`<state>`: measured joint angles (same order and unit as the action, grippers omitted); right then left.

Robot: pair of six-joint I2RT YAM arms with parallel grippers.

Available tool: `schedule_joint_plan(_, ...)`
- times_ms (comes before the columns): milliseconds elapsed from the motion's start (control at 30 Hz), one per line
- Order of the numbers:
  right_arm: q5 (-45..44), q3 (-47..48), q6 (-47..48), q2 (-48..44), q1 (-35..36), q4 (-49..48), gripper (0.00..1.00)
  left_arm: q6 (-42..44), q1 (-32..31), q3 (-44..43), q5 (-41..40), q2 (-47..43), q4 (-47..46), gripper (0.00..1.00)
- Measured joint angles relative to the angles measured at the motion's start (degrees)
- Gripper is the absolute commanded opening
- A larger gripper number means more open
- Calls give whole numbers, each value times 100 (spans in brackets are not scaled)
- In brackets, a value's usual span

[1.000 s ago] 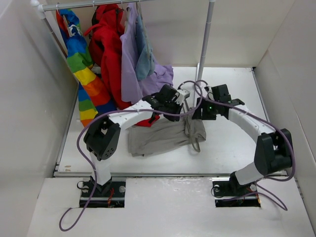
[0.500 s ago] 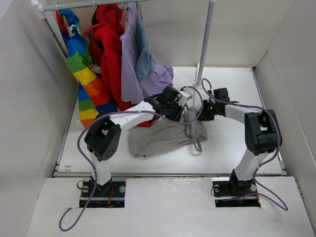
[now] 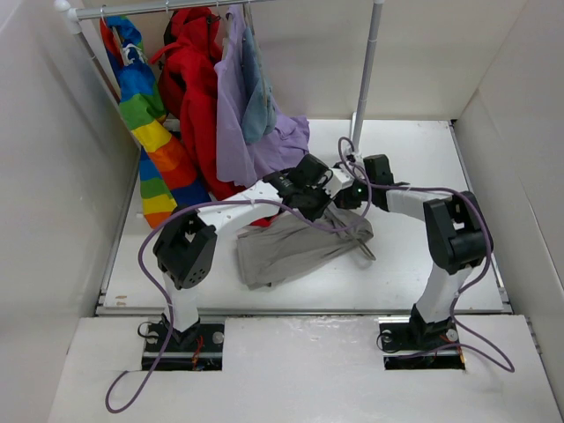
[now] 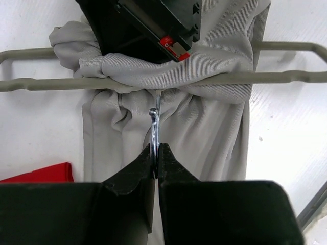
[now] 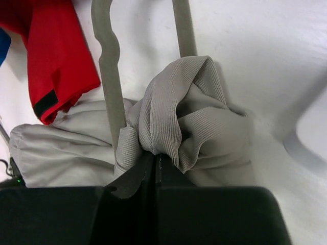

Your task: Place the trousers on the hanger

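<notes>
Both arms meet at the middle of the table (image 3: 423, 256), over the trousers (image 3: 282, 247). The left gripper (image 4: 156, 153) is clamped tight on the metal hook (image 4: 155, 120) of the hanger (image 4: 51, 84), holding it just above the table. The right gripper (image 5: 155, 161) is pinched closed on a bunched fold of trouser fabric, right beside one hanger rod.

The step in hand looks like drawing the trousers through the hanger loop and over its bar. One end of the fabric is already gathered across the rods, and the rest trails on the table. The next move probably calls for the right arm to let go of its fold and grip it afresh while the left arm keeps hold of the hanger. A loose pinch could slip off the soft cloth.

From above, the trousers' long axis runs diagonally, from the near left up to the bunched end at the grippers. In the left wrist view the hanger's bars lie crosswise, with the hook pointing back toward the left gripper
</notes>
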<state>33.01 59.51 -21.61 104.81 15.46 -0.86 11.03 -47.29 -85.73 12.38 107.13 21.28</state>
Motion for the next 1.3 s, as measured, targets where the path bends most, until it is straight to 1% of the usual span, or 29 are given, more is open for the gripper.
schedule_joint_plan(267,879,9,37,809,-61,-640,0,289,0,11,-26,2,208,0)
schedule_joint_plan(367,1082,-24,72,824,-101,-730,0,391,7,146,33,-55,140,0)
schedule_joint_plan(500,1292,-85,372,798,-66,-769,0,483,76,424,175,-186,0,0)
schedule_joint_plan(567,1305,-72,610,787,9,-734,4,525,94,455,227,-188,15,0)
schedule_joint_plan(633,1316,33,828,828,76,-638,4,535,101,457,262,-188,68,0)
schedule_joint_plan(800,1687,358,1102,1093,107,-380,4,538,129,435,350,-188,186,0)
schedule_joint_plan(933,1714,232,1259,1016,103,-411,4,538,151,426,466,-190,219,0)
schedule_joint_plan(1133,1641,-164,1543,686,160,-404,4,380,284,175,949,-188,361,0)
schedule_joint_plan(1200,1582,-184,1598,664,240,-404,7,319,319,61,1067,-188,385,0)
schedule_joint_plan(1233,1541,-184,1600,664,289,-407,15,291,348,22,1126,-188,389,0)
schedule_joint_plan(1267,1499,-184,1596,671,319,-411,20,264,367,-4,1167,-188,400,0)
schedule_joint_plan(1300,1467,-179,1589,671,334,-417,23,247,382,-20,1200,-188,426,0)
